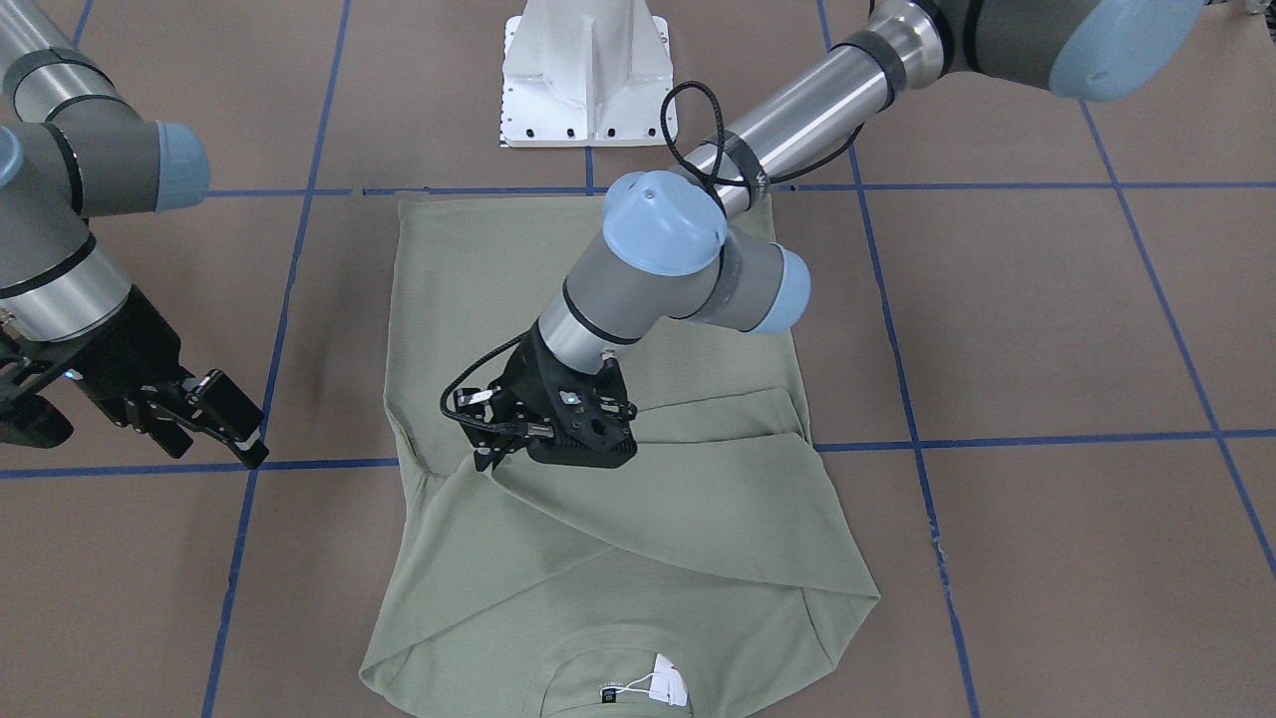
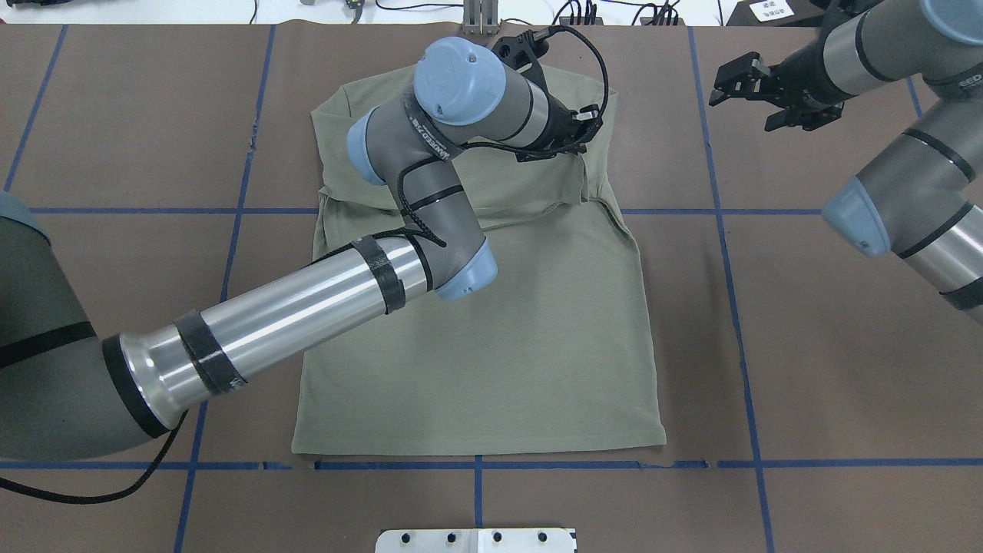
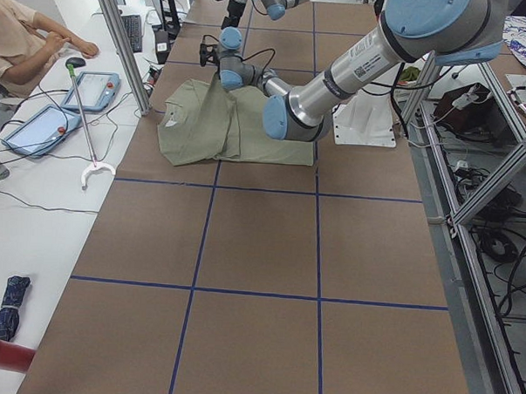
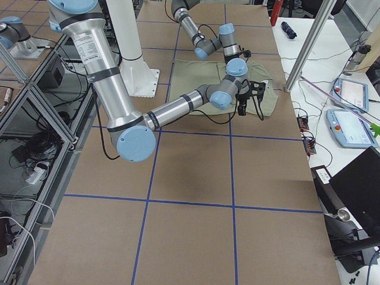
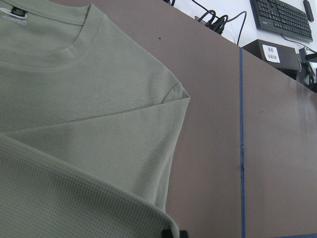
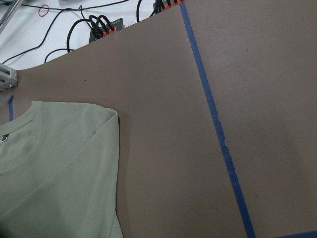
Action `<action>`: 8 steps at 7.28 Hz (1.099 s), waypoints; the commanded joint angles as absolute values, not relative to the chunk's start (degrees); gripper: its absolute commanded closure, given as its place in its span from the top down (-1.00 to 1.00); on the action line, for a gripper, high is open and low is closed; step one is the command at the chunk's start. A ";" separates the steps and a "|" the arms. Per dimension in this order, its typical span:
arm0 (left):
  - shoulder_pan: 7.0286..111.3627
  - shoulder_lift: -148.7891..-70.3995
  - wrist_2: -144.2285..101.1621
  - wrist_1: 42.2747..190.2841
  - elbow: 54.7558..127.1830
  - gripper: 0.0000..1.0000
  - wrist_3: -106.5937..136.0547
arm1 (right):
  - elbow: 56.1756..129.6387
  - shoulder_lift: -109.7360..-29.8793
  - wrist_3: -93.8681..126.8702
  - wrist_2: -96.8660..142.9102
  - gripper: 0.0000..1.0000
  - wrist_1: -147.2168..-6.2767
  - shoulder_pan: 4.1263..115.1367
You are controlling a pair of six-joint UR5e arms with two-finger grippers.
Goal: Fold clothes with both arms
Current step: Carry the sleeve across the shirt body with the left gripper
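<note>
The sage-green shirt (image 1: pixel 638 558) lies flat on the brown table, collar towards the operators' side, with a white hang tag (image 1: pixel 666 686) at the neck. One side is folded over the body in a diagonal flap. My left arm reaches across the shirt (image 2: pixel 499 346). Its gripper (image 1: pixel 486 457) is raised above the table at the folded edge and shut on the fabric, which rises to its tips. The left wrist view shows that shirt edge (image 5: pixel 163 218) at the fingertips. My right gripper (image 1: pixel 239 429) hangs open and empty off the shirt's side, also seen in the overhead view (image 2: pixel 733 81).
The white base mount (image 1: pixel 588 70) stands at the robot's edge of the table. Blue tape lines (image 2: pixel 722 230) cross the brown surface. A person (image 3: pixel 34 39) sits at a side table with tablets, and a keyboard (image 5: pixel 282 17) and cables lie beyond the far edge.
</note>
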State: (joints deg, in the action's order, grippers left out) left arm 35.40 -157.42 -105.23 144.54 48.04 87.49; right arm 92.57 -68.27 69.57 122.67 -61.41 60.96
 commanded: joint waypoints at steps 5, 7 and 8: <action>31.99 -160.75 -100.64 151.52 42.63 0.90 90.70 | 91.41 -68.47 67.50 125.60 0.99 -61.35 62.49; 35.57 -159.79 -101.51 151.26 44.72 0.78 90.35 | 90.79 -67.77 68.38 125.51 1.00 -61.26 61.79; 38.47 -152.65 -105.86 151.17 51.09 0.70 89.83 | 91.31 -67.76 71.42 124.99 1.00 -61.09 60.57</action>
